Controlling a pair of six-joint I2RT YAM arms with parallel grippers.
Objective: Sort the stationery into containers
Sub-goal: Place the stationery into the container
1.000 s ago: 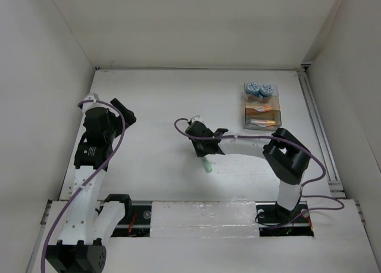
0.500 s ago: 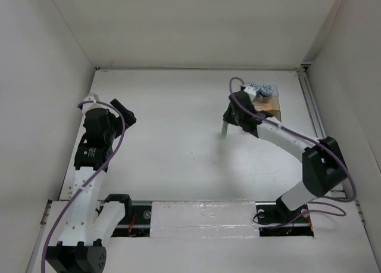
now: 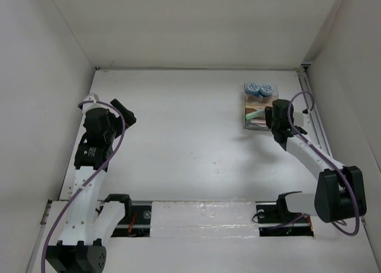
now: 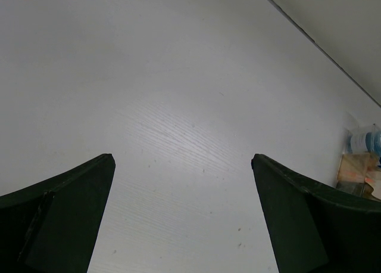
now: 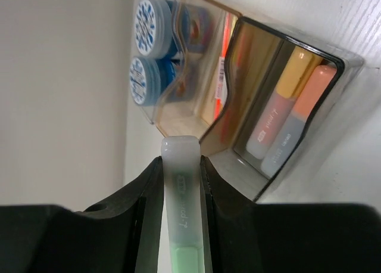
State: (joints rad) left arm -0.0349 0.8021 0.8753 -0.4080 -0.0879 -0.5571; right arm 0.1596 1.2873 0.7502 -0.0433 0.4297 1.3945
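Note:
The clear organizer box (image 3: 247,121) sits at the table's back right, tan-brown inside. Two blue-and-white tubs (image 3: 259,89) fill its far compartment (image 5: 144,52). An orange-capped marker (image 5: 278,106) and a pink-capped one (image 5: 302,113) lie in the near compartment, with an orange pen (image 5: 224,67) in the middle one. My right gripper (image 3: 271,114) hovers at the box's near right side, shut on a pale green marker (image 5: 183,192) that points over the box (image 3: 255,114). My left gripper (image 3: 122,111) hangs open and empty over bare table at the left (image 4: 181,160).
A metal rail (image 3: 315,127) runs along the table's right edge beside the box. White walls close in the table at left, back and right. The box and one tub (image 4: 364,140) show at the far right of the left wrist view.
The right arm has swung from the table's middle to the organizer at the back right, carrying the green marker with it. The left arm has not moved.

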